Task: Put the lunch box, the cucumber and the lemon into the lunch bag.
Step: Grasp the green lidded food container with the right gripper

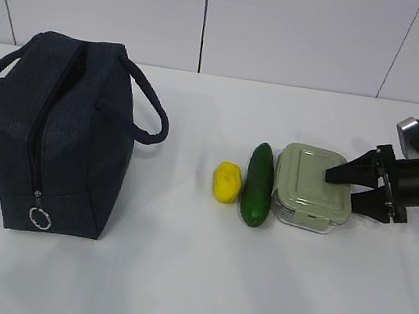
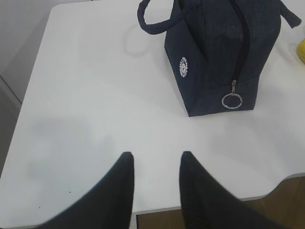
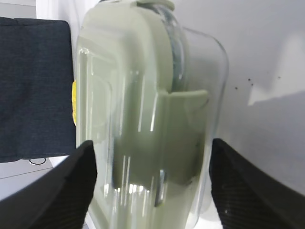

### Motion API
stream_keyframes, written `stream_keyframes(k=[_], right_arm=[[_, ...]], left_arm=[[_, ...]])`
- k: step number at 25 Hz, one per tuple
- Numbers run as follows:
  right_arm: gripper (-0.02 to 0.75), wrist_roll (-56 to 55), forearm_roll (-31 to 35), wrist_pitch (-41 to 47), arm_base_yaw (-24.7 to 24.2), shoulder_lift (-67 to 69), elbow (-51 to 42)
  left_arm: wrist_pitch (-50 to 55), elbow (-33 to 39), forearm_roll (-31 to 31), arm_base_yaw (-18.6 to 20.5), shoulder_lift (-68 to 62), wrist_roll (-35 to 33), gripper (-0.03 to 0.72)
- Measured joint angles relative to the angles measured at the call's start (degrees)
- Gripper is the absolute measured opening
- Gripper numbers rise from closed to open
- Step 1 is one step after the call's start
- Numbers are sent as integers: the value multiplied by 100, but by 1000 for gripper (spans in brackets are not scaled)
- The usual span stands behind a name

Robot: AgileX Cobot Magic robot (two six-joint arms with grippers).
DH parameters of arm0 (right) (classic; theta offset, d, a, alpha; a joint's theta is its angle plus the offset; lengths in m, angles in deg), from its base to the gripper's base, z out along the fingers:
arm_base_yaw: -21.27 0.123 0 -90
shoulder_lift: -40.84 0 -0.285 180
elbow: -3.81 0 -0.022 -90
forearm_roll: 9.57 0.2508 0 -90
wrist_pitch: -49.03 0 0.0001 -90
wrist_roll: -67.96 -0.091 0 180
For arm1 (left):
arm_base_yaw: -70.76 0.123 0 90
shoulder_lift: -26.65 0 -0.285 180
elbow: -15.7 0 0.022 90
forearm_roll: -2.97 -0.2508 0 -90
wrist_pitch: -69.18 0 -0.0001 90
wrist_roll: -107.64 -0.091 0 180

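The lunch box (image 1: pixel 307 189), clear with a sage-green lid, lies on the white table at the right. My right gripper (image 1: pixel 347 187) comes in from the right and stands open. One finger is over the lid, the other at the box's end. In the right wrist view the lunch box (image 3: pixel 152 124) fills the gap between the two fingers (image 3: pixel 81 181), close to both. The dark green cucumber (image 1: pixel 258 184) lies just left of the box, and the yellow lemon (image 1: pixel 226 182) left of that. The navy lunch bag (image 1: pixel 59 134) stands at the far left, its end zipper down. My left gripper (image 2: pixel 155 160) hangs open and empty near the table's edge.
A silver ring pull (image 2: pixel 232 100) hangs on the bag's (image 2: pixel 214 52) end face. Two padded handles (image 1: pixel 144 108) arch out from the bag's sides. White table (image 1: pixel 175 278) stretches between the bag and the lemon. The table's front edge (image 2: pixel 157 210) runs under my left gripper.
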Motion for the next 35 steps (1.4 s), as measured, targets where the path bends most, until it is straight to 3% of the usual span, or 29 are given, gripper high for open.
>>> stream_keyframes(k=[14,22,35], right_arm=[[565,9,0,-11,0,0,0],[477,13,0,-11,0,0,0],[407,22,-12,-11,0,0,0]], left_arm=[[0,0,0,0,0,0,239],[0,0,0,0,0,0,239],[0,0,0,0,0,0,239]])
